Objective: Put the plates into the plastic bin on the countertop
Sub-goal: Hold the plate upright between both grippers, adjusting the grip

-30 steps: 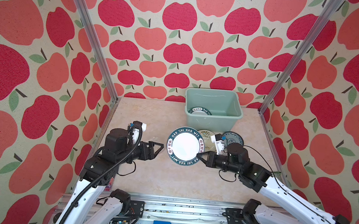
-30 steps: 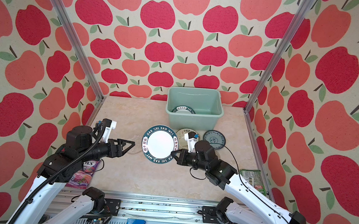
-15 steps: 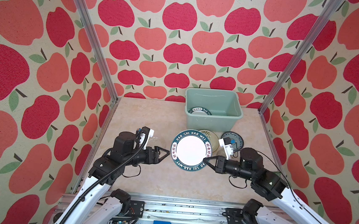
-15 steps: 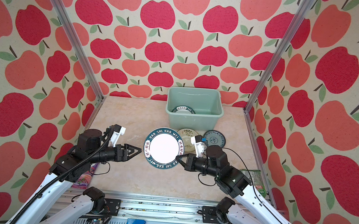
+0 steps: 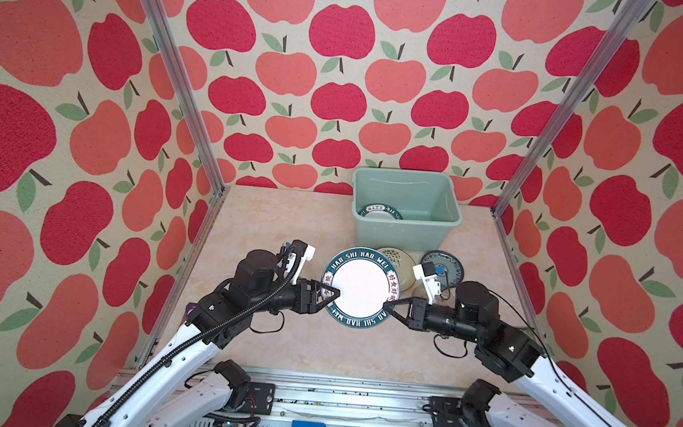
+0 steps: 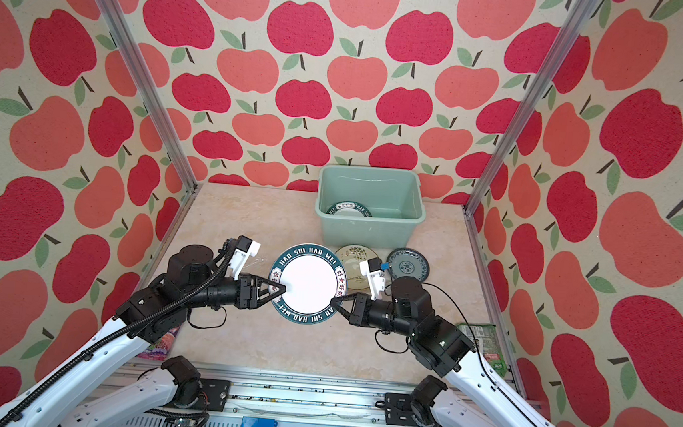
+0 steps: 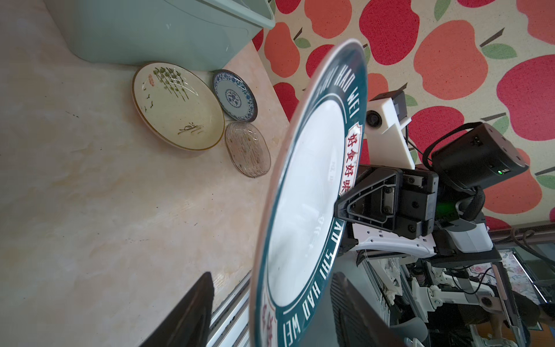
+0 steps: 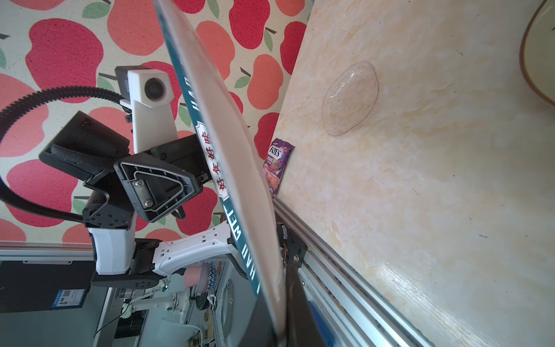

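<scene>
A white plate with a dark teal lettered rim (image 5: pixel 360 293) (image 6: pixel 309 289) hangs tilted above the countertop (image 5: pixel 288 227). My right gripper (image 5: pixel 386 305) (image 8: pixel 280 324) is shut on its right rim. The left gripper (image 5: pixel 335 293) (image 7: pixel 270 315) straddles the plate's left rim, open, with a gap on each side. The mint-green plastic bin (image 5: pixel 400 236) (image 6: pixel 367 233) stands at the back with a similar lettered plate (image 5: pixel 379 211) inside. In front of it lie a cream floral plate (image 5: pixel 395 256) (image 7: pixel 177 105), a blue patterned plate (image 5: pixel 446 266) (image 7: pixel 234 96) and a clear glass plate (image 7: pixel 247 150) (image 8: pixel 350 99).
A purple snack packet (image 8: pixel 277 162) (image 6: pixel 160 344) lies at the counter's front left corner. By the right rail sits a green packet (image 6: pixel 484 342). Aluminium rails frame the counter, and apple-patterned walls close in the sides and back.
The right gripper has lifted the lettered plate up off the counter. The left gripper has come in from the left onto the plate's left rim, and its jaws have narrowed.
</scene>
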Tool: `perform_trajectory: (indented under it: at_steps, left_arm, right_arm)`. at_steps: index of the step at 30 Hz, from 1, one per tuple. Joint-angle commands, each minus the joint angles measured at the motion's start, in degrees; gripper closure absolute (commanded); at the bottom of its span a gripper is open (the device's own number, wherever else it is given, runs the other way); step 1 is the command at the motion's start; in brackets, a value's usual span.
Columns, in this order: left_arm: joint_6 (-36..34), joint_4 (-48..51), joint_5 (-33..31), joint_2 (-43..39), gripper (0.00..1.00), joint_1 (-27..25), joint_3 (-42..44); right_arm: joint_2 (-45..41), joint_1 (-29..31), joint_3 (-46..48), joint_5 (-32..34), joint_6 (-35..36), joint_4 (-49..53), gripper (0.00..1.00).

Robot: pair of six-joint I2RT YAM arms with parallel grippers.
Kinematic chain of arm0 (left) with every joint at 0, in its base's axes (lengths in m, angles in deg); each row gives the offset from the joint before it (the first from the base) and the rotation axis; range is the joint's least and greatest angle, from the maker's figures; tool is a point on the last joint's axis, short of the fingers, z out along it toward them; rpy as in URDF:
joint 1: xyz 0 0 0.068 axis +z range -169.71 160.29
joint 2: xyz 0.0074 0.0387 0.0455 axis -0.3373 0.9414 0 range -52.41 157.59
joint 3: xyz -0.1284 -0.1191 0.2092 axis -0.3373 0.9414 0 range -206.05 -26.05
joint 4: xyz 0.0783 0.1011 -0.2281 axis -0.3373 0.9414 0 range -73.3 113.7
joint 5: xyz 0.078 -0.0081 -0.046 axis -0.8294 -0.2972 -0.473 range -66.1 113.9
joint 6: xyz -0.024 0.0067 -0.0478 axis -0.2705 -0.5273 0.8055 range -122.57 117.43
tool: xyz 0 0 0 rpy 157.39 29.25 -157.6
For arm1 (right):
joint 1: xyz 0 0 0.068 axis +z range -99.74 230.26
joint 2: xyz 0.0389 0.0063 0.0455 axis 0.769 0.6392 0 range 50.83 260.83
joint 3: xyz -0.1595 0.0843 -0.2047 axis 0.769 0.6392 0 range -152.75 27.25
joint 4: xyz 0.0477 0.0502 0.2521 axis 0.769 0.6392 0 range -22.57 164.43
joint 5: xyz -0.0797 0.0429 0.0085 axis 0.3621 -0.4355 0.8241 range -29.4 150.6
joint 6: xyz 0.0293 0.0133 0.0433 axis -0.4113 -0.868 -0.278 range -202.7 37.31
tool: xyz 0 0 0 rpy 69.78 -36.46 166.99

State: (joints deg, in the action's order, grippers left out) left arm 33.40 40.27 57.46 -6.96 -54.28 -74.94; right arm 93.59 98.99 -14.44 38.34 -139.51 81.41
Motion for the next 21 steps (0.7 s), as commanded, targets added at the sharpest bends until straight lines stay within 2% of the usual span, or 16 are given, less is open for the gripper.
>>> perform_trajectory:
  at_steps: [1, 10, 18, 21]
  left_arm:
    - [0.9, -5.3, -2.9, 0.2, 0.41, -1.1, 1.0]
    - [1.5, -7.2, -6.2, 0.5, 0.65, -3.1, 1.0]
    - [2.4, -8.4, -6.2, 1.0, 0.82, -3.8, 1.0]
    - [3.4, -9.3, -6.1, 1.0, 0.92, -4.2, 1.3]
  right_arm:
    - [-0.1, -0.2, 0.3, -3.1, -1.8, -5.1, 1.0]
    - [0.9, -0.2, 0.5, -4.0, -2.9, -7.3, 1.0]
    - [2.5, -0.2, 0.0, -4.6, -2.8, -8.8, 1.0]
    - [2.8, -0.3, -0.6, -4.9, -2.0, -9.0, 1.0]
